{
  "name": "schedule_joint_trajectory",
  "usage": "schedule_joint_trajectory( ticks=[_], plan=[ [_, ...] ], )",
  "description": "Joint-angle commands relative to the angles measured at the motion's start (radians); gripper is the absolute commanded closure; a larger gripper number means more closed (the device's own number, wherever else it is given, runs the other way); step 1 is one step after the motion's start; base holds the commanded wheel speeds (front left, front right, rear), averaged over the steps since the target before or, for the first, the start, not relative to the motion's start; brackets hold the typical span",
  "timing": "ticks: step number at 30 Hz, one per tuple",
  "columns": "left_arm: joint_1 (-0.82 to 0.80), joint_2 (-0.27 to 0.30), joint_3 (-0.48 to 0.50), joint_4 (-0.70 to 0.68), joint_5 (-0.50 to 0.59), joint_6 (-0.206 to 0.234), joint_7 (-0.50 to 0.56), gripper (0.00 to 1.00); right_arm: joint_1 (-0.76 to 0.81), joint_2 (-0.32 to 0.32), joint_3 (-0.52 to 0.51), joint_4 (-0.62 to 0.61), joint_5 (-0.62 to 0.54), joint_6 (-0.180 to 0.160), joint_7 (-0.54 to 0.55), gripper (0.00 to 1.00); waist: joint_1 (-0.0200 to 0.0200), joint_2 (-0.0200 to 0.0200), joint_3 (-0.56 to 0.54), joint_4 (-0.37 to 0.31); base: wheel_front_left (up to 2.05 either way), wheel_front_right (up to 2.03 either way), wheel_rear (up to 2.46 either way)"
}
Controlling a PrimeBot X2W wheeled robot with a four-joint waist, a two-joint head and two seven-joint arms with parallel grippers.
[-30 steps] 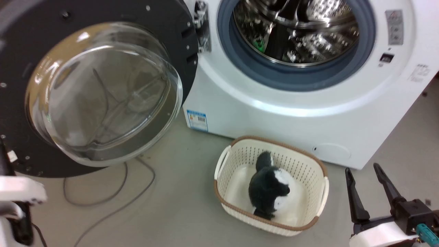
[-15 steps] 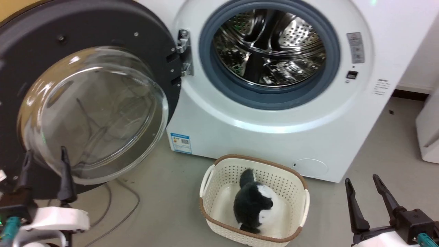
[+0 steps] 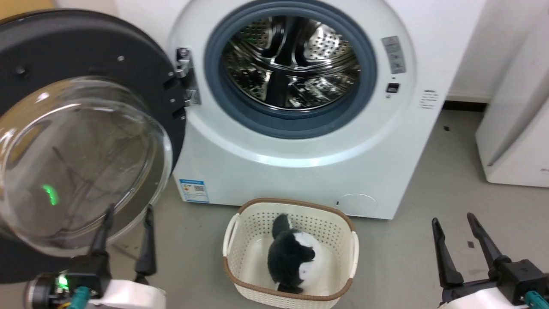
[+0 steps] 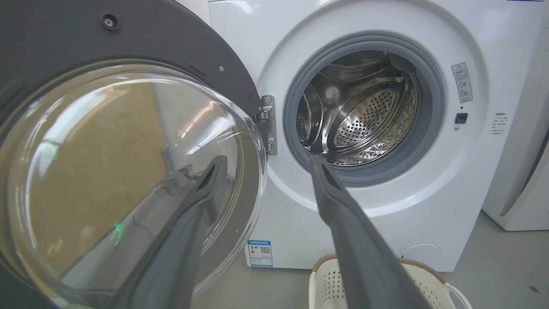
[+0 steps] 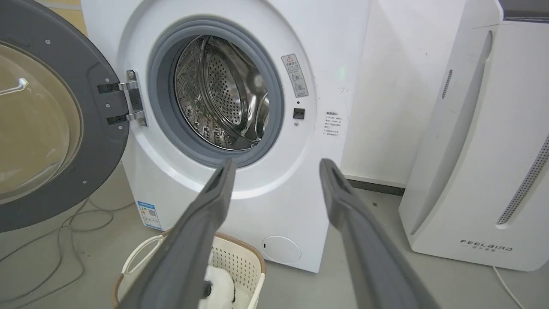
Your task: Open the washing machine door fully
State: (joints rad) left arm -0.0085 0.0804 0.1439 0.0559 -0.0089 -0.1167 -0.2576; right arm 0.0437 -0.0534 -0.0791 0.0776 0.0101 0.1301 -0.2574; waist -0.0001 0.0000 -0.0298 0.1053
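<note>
Drum opening (image 3: pixel 291 60) unobstructed, door (image 3: pixel 85 47) aside at left; basket (image 3: pixel 330 231) blocks floor below.

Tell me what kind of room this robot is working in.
Most likely a laundry or utility room: a white front-loading washing machine with its door swung open, a perforated laundry basket on the bare floor before it, and a tall white appliance alongside.

Floor (image 3: pixel 429 180): smooth grey, few dark specks. Back wall (image 5: pixel 386 86): plain white, dark baseboard (image 5: pixel 375 186) along foot. White tower appliance (image 5: pixel 480 150) at right, slotted vent, grey lettering low on front. Grey cables (image 5: pixel 64 227) loop over floor at left. Cream perforated laundry basket (image 3: pixel 317 223), brown rim, on floor; black-and-white plush toy (image 3: pixel 291 257) inside. Light soft, even.
</note>
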Motion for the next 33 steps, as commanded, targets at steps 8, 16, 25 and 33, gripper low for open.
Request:
schedule_joint_trajectory(
  ticks=[8,16,25,33],
  plan=[
    [0.036,-0.013,-0.078,0.025,-0.023,-0.006,-0.004,0.0,0.029,0.003,-0.01,-0.036,0.009,0.001,-0.004,0.0,0.0001,0.0,-0.003,-0.064,0.0,0.0,0.0],
    [0.028,-0.01,-0.084,0.024,-0.021,0.001,0.004,1.0,0.018,0.0,-0.01,-0.03,0.008,0.0,0.004,1.0,0.0001,0.0,-0.002,-0.073,0.0,0.0,0.0],
    [0.026,-0.012,-0.088,0.018,-0.019,0.009,0.022,1.0,0.013,0.0,-0.004,-0.034,0.007,0.0,0.022,1.0,0.0001,0.0,0.0,-0.075,0.0,0.0,0.0],
    [0.025,-0.013,-0.092,0.014,-0.017,0.016,0.037,1.0,0.01,0.0,0.001,-0.036,0.006,0.0,0.036,1.0,0.0001,0.0,0.002,-0.077,0.0,0.0,0.0]
  ],
)
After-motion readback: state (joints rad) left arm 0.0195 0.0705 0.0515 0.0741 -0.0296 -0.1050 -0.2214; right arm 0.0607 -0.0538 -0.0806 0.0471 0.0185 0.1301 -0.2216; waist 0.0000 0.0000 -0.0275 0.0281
